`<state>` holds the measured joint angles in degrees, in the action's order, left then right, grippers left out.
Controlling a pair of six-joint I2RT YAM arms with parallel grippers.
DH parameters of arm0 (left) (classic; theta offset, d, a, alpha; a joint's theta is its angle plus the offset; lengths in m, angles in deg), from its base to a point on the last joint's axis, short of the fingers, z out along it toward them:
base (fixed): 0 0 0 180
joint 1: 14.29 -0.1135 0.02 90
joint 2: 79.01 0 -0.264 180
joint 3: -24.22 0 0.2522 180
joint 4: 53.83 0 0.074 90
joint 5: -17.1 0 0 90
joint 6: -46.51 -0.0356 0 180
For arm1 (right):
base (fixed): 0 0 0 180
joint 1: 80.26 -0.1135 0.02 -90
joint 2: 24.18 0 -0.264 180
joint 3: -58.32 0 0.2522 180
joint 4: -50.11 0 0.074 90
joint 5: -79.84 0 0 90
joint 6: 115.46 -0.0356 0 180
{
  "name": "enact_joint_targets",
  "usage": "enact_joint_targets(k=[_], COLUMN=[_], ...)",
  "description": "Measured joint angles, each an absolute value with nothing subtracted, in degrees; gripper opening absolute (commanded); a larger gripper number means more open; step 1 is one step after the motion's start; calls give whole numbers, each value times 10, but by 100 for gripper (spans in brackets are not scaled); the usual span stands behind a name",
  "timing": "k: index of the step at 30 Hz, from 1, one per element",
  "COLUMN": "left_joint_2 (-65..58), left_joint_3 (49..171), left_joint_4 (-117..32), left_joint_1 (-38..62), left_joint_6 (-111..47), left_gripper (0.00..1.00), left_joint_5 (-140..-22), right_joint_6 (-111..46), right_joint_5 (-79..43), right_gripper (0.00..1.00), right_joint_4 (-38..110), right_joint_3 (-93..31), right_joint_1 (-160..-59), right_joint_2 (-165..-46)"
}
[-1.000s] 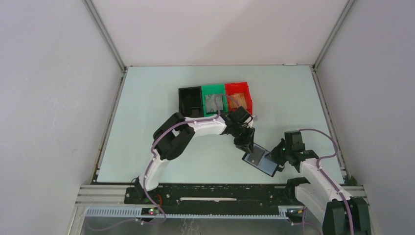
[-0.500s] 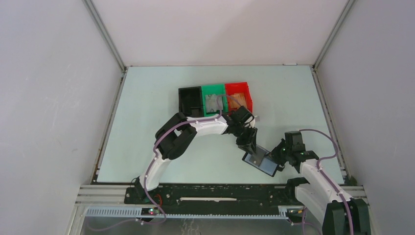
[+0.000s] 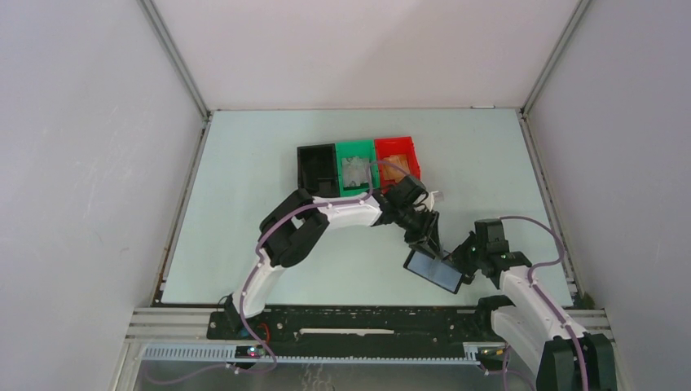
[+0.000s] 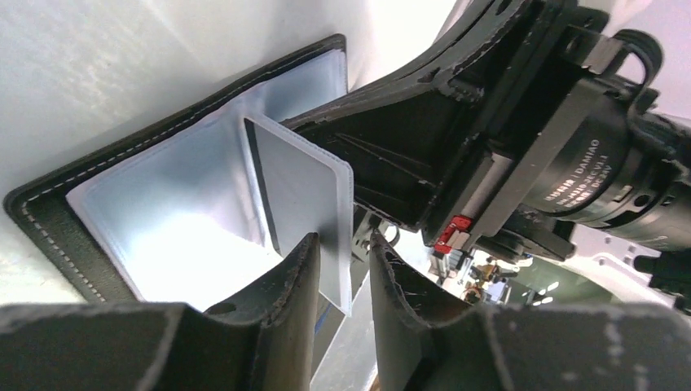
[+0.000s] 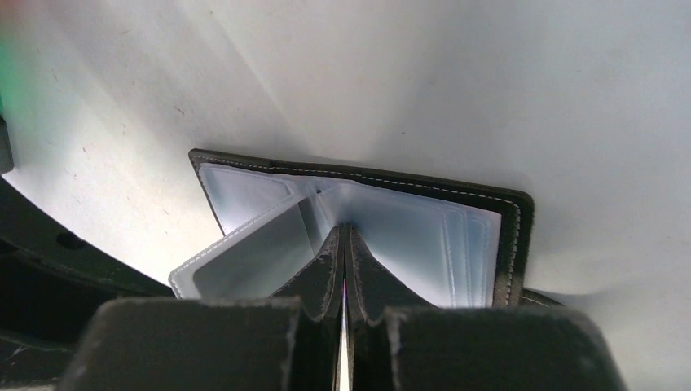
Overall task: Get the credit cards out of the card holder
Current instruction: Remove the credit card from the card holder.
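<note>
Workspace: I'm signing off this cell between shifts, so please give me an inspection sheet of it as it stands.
Surface: pale table, few small marks.
Job's things: card holder open, clear sleeves showing; grey cards in green bin, orange cards in red bin.
Clutter: black bin, contents unclear.
Grippers: left gripper open astride one sleeve; right gripper shut on the holder.
Cables: purple cables along both arms.
Surroundings: white walls.

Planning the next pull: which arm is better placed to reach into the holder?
Left. The left gripper stands open astride a clear sleeve of the holder; the right gripper is shut on the holder, steadying it.
</note>
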<state>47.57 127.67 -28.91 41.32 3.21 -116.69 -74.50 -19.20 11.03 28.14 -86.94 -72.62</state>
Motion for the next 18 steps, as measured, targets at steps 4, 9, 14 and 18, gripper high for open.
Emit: enact_joint_targets(k=[4, 9, 14, 18], left_joint_2=[476, 476, 490, 515], left_joint_3=[1276, 1276, 1285, 1303], left_joint_4=[-316, -337, -356, -364], left_joint_1=[417, 428, 440, 448], left_joint_6=[57, 76, 94, 106], left_gripper=[34, 34, 34, 33], left_joint_5=[-1172, -1182, -1200, -1213], right_joint_6=[-759, -770, -778, -786], right_joint_5=[-167, -127, -101, -83], right_gripper=[6, 19, 24, 28], right_joint_4=[77, 2, -69, -100], right_joint_3=[281, 280, 238, 202], right_joint_1=[-856, -819, -810, -810], right_joint_2=[-696, -594, -512, -489])
